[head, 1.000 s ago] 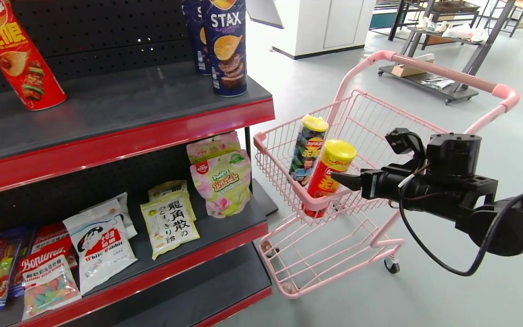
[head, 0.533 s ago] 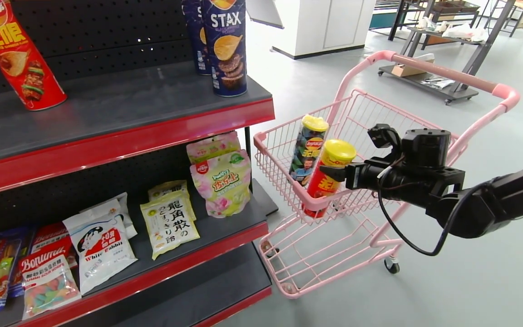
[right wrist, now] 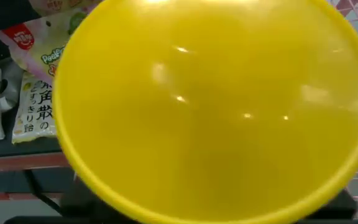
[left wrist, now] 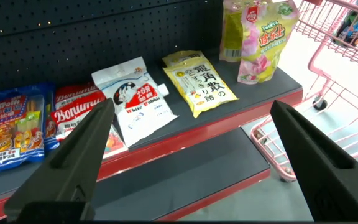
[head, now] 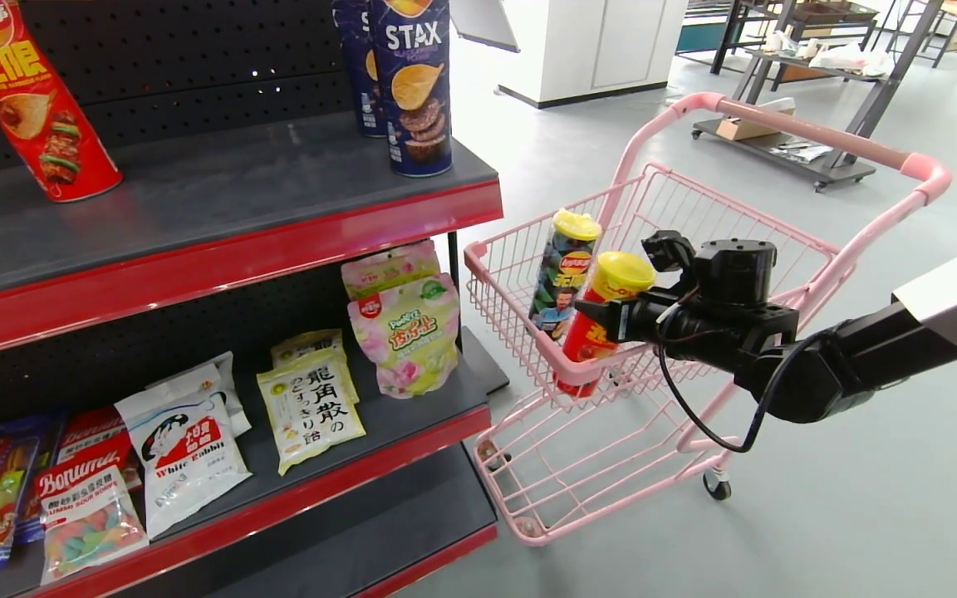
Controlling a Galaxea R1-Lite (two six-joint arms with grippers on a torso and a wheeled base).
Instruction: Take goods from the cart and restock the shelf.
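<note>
Right pincer [head: 599, 312] sits at the yellow-lidded red can [head: 582, 345] in the cart [head: 472, 249], grip we cannot tell; left pincer [left wrist: 191, 109] spread wide.

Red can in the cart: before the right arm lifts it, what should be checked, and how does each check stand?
1. Right gripper at the red can, just under its yellow lid: ok.
2. Grip closed on it: cannot tell.
3. Dark can beside it clear of contact: cannot tell.
4. Top shelf has a gap between its standing cans: ok.
5. Left gripper away from the cart, fingers open, by the candy bags: ok.
</note>
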